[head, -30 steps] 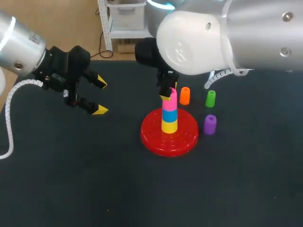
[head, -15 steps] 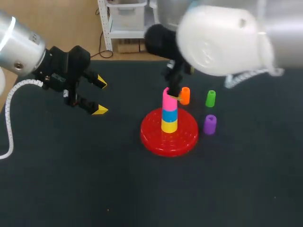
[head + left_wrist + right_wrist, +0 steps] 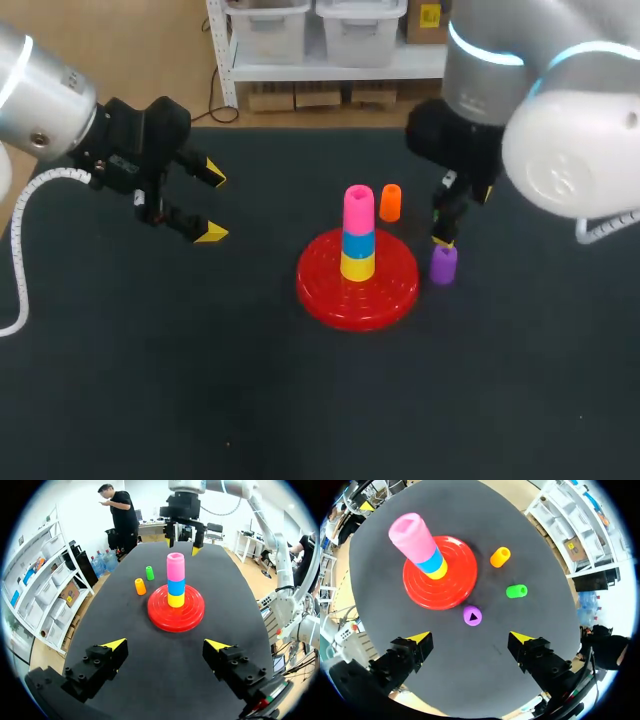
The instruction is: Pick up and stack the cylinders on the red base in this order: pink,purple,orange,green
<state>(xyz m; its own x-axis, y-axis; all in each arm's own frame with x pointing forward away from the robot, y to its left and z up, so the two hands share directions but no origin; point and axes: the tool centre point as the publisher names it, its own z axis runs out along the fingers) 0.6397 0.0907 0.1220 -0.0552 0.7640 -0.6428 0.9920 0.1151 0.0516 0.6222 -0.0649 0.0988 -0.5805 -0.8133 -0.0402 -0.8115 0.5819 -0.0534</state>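
The red base [image 3: 390,295] carries a stack of yellow, blue and, on top, the pink cylinder [image 3: 359,208]. The orange cylinder [image 3: 391,202] stands behind the base and the purple cylinder [image 3: 443,264] to its right. My right gripper [image 3: 452,212] hangs open above the purple one and hides the green cylinder in the head view. In the right wrist view the purple cylinder [image 3: 472,615] lies just ahead of the open right gripper [image 3: 470,638], with the green cylinder [image 3: 516,591] upright beyond. My left gripper [image 3: 210,205] is open and empty, well left of the base.
In the left wrist view the base [image 3: 190,620] and its stack lie ahead of the open left gripper [image 3: 165,645], with the orange cylinder [image 3: 140,586] and green cylinder [image 3: 149,573] beside it. Dark tabletop surrounds everything.
My right gripper opened and let go of the pink cylinder on the stack, then swung right to above the purple cylinder. The left arm kept still.
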